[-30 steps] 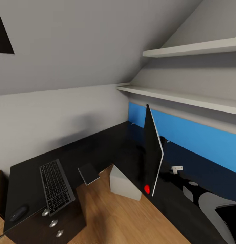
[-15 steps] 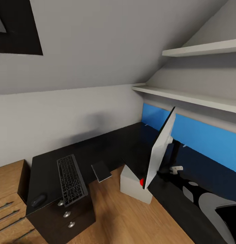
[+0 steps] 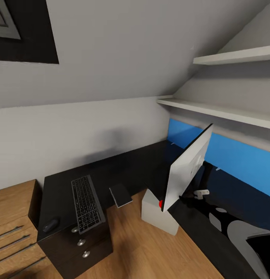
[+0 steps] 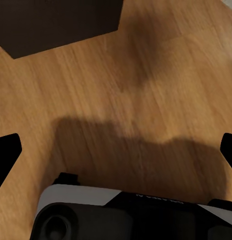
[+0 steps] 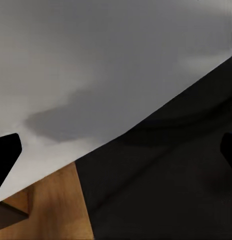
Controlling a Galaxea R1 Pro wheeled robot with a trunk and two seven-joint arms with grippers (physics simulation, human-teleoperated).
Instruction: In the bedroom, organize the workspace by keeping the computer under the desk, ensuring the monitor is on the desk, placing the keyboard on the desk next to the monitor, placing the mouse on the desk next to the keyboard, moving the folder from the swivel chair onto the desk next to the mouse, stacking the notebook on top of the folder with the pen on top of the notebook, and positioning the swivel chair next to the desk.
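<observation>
At the far left of the head view, a low wooden chest of drawers stands just beside the end of the black desk (image 3: 123, 170). The small black mouse (image 3: 50, 224) lies on the desk near that end. Next to it lies the keyboard (image 3: 87, 203), flat on the desk top, with one end sticking a little past the front edge. Under it are black drawers with round silver knobs (image 3: 81, 242).

A bit further right, a thin grey notebook (image 3: 120, 195) sits at the front edge of the desk and hangs partly over the wood floor (image 3: 138, 248). Then comes the light grey computer (image 3: 158, 217), standing on the floor in the desk's corner, partly under the top. The monitor (image 3: 187, 170) leans right over it, tilted a lot, with its pale back showing. A red dot shows at its low corner. Behind it is a bright blue wall panel (image 3: 235, 161), and white shelves (image 3: 220, 112) hang above.

The left gripper (image 4: 116, 150) hangs over the wood floor, with its dark fingertips (image 4: 6, 155) spread far apart and nothing between them. The right gripper (image 5: 116, 150) points at the desk top and the monitor's pale back, and its jaws are spread wide too, holding nothing.
</observation>
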